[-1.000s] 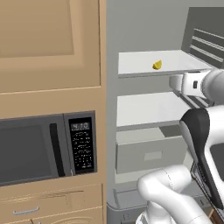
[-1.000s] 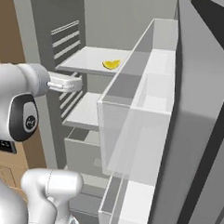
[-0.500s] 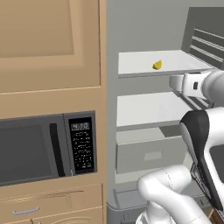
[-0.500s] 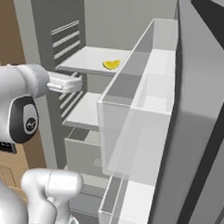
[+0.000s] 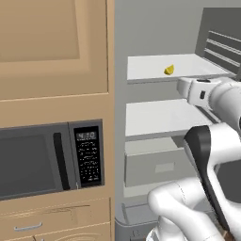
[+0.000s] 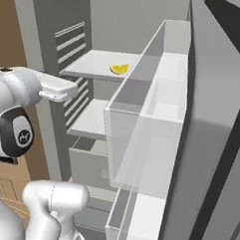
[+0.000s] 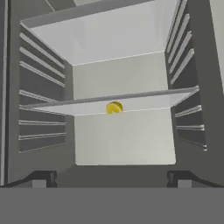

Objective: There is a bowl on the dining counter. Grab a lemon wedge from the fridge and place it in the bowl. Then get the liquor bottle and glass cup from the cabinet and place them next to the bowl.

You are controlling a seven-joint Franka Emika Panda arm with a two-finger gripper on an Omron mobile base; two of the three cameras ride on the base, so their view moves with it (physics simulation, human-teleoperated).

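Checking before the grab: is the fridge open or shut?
Open: the fridge door is swung aside, and the lemon wedge lies exposed on its upper shelf.

My end effector faces the open fridge. Around the lemon wedge the upper shelf lies bare, with open room above it. The shelf's front edge sits just below the wedge; the door bins flank its right.

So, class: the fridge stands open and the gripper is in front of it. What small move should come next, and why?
Probably lower the open gripper a little and push it forward toward the lemon wedge. The wedge sits untouched on the upper shelf of the fridge, below and ahead of the hand.
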